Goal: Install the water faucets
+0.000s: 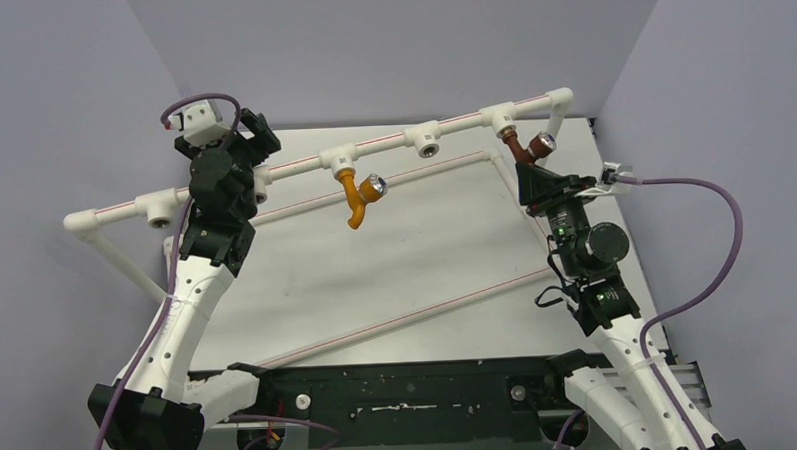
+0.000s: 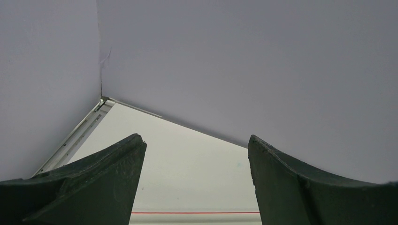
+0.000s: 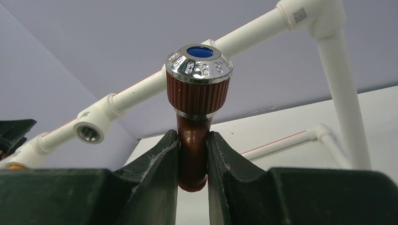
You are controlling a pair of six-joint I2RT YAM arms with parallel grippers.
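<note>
The dark red-brown faucet (image 1: 520, 147) with a silver knob (image 1: 546, 141) hangs under the right T socket (image 1: 498, 115) of the white pipe rail (image 1: 392, 140). My right gripper (image 1: 533, 176) is shut on its spout. In the right wrist view the spout (image 3: 192, 140) sits clamped between the fingers of the right gripper (image 3: 193, 137), below the knob (image 3: 199, 61). The orange-yellow faucet (image 1: 355, 196) hangs from another T socket (image 1: 339, 159), with nothing holding it. My left gripper (image 1: 256, 138) is open and empty by the rail's left part. The left wrist view shows the left gripper (image 2: 197, 140) facing the grey walls and the white table.
Three empty T sockets sit on the rail, one in the middle (image 1: 428, 141) and two at the left (image 1: 160, 209); the middle one also shows in the right wrist view (image 3: 89, 133). Lower pipes (image 1: 398, 320) cross the white table. Grey walls close in the back and sides.
</note>
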